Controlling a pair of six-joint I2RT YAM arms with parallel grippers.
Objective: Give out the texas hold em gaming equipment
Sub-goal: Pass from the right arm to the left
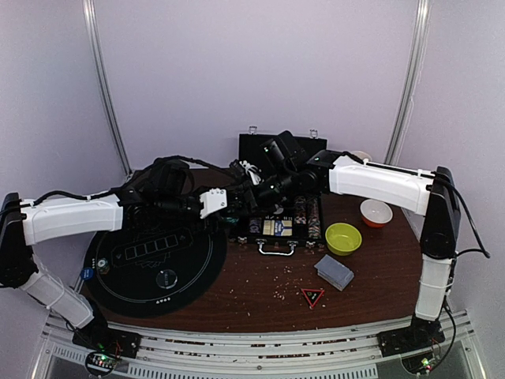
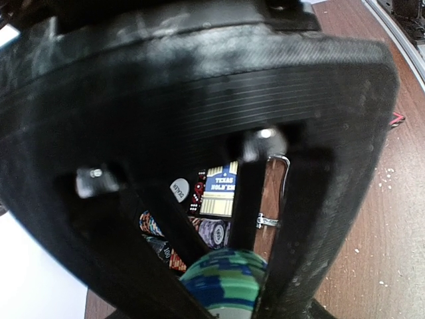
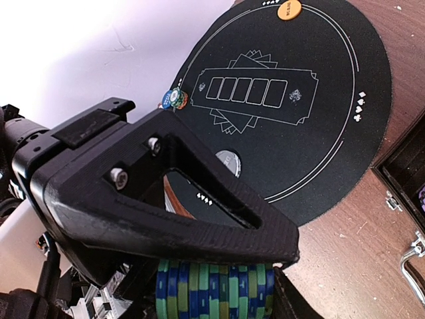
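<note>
Right gripper (image 3: 216, 287) clamped a stack of chips (image 3: 192, 292). Loose and slippery, they likely needed squeezing at both flat ends.

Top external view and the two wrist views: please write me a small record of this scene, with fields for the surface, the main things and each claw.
surface: brown table
mat: round black poker mat, on the table's left
case: open black case, back centre, chips inside
left claw: a finger on each side of the one chip stack, blue-green; grip not certain
right claw: shut on the same chip stack, blue-green, lying sideways
deck: grey-blue deck, on the table, untouched
bowls: yellow-green bowl; white bowl behind it
</note>
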